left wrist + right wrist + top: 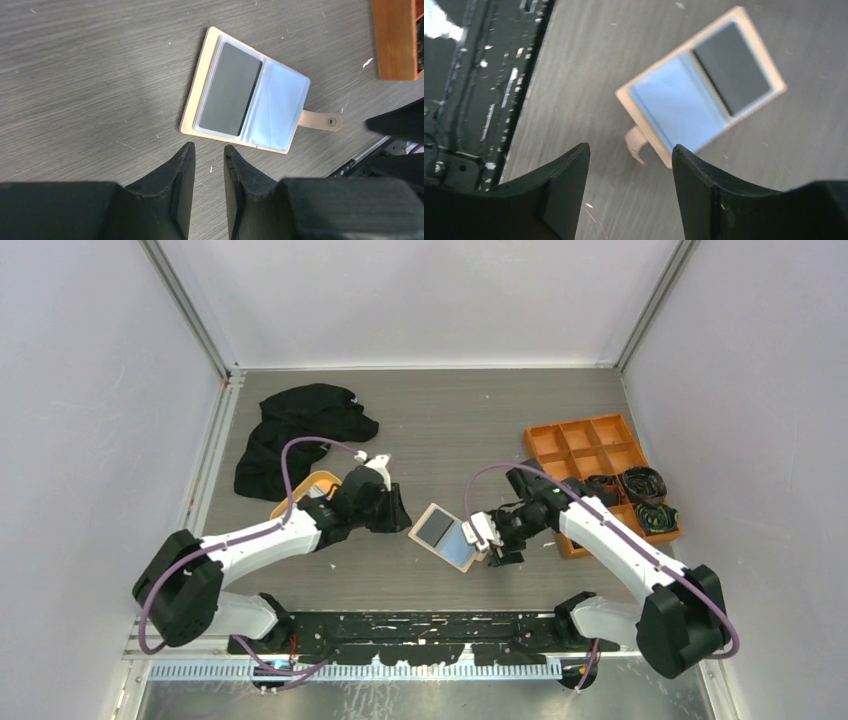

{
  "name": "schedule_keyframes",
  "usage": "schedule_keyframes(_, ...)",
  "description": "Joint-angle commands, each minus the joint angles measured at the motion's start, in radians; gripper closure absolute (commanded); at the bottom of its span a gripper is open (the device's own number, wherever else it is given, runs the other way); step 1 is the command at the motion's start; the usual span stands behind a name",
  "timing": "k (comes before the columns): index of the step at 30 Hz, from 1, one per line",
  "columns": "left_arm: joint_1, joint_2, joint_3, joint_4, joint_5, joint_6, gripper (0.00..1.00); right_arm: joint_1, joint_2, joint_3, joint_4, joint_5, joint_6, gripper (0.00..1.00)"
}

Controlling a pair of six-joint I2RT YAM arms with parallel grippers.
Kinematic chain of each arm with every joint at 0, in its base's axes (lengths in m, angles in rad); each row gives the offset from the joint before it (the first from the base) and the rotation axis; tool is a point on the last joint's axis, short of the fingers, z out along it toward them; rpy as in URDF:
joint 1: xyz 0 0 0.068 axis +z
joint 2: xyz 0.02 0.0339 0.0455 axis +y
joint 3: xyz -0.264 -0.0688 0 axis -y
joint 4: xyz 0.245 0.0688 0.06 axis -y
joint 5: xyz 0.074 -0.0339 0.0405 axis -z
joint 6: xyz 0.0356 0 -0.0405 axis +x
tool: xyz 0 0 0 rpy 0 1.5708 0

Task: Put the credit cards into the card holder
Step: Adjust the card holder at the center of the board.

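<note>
The card holder (447, 537) lies open and flat on the table between my two grippers, beige outside and pale blue inside. A dark grey credit card (231, 90) sits in its left clear pocket; the right pocket (280, 102) looks bare. Its snap tab (320, 120) sticks out toward the right arm. My left gripper (208, 147) hovers just short of the holder's near edge, jaws a narrow gap apart with nothing between them. My right gripper (630, 147) stands open and empty, with the holder (699, 95) ahead of it and the tab (636, 142) just beyond its fingertips.
An orange oval tray (305, 488) peeks out behind the left arm. A black cloth (295, 430) lies at the back left. An orange compartmented box (585, 450) holding black straps (640, 495) stands at the right. The black base rail (430, 635) runs along the near edge.
</note>
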Motion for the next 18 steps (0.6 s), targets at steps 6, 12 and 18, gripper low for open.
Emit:
schedule_keyframes(6, 0.01, -0.212, -0.088, 0.057, -0.036, 0.016, 0.66, 0.133, 0.094, -0.072, 0.083, 0.172, -0.074, 0.36)
schedule_keyframes(12, 0.012, -0.288, -0.114, 0.032, -0.037, 0.025, 0.65, 0.138, 0.097, -0.084, 0.145, 0.249, -0.054, 0.45)
schedule_keyframes(18, 0.012, -0.321, -0.121, 0.002, -0.066, 0.033, 0.64, 0.153, 0.125, -0.078, 0.159, 0.305, -0.053, 0.56)
